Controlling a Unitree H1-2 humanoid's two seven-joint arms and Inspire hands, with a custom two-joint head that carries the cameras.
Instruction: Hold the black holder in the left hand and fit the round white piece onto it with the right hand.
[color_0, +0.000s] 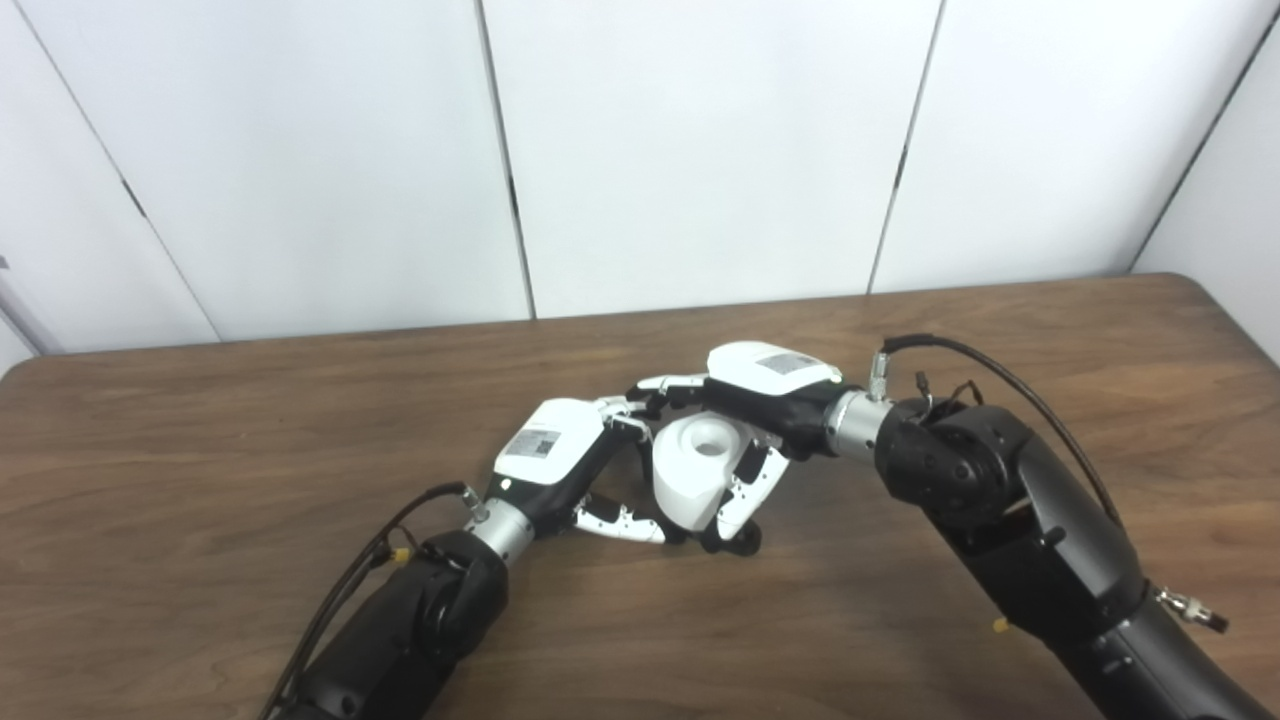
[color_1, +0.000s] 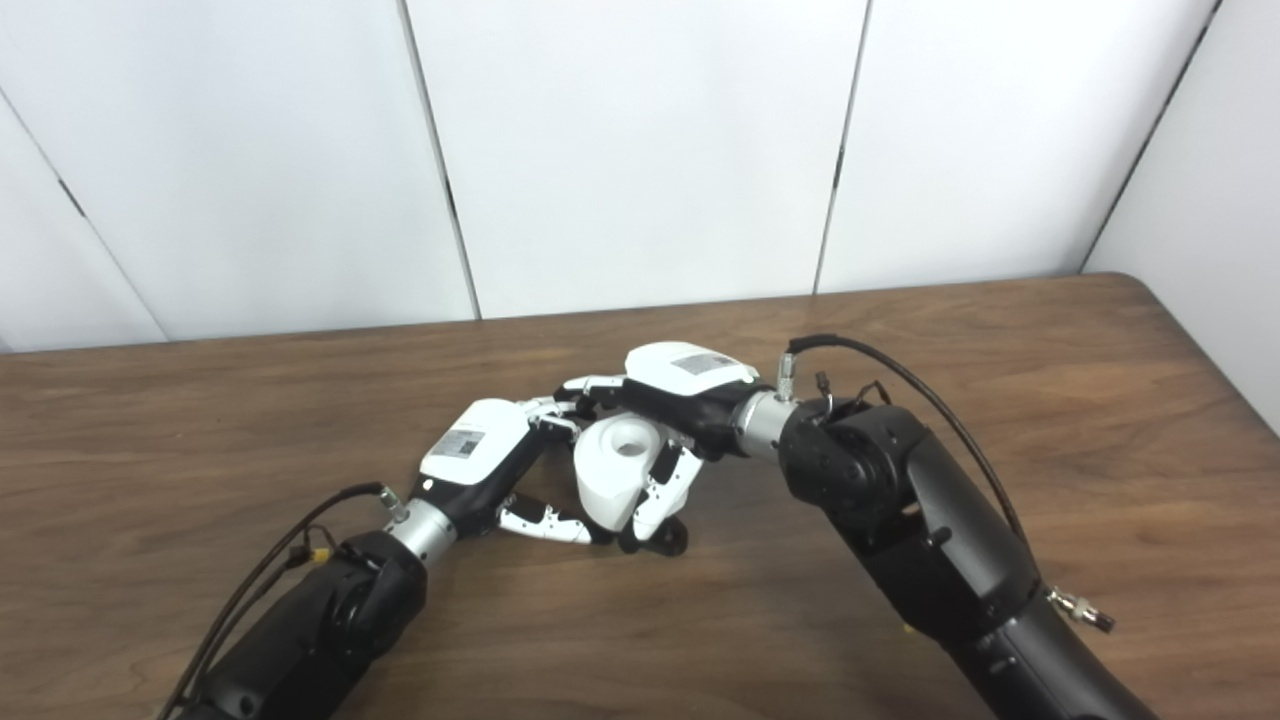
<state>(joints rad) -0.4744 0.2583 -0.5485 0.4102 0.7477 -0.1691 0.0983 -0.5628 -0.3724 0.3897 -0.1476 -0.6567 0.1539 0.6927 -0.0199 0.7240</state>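
At frame centre, right hand (color_0: 770, 400) fingers clasp the round white piece (color_0: 695, 470) beside the left hand (color_0: 560, 455), whose grip and the black holder are hidden, risking misalignment.

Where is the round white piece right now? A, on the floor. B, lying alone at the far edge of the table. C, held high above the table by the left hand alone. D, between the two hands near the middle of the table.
D: the round white piece sits between the left hand and the right hand, whose fingers wrap its side.
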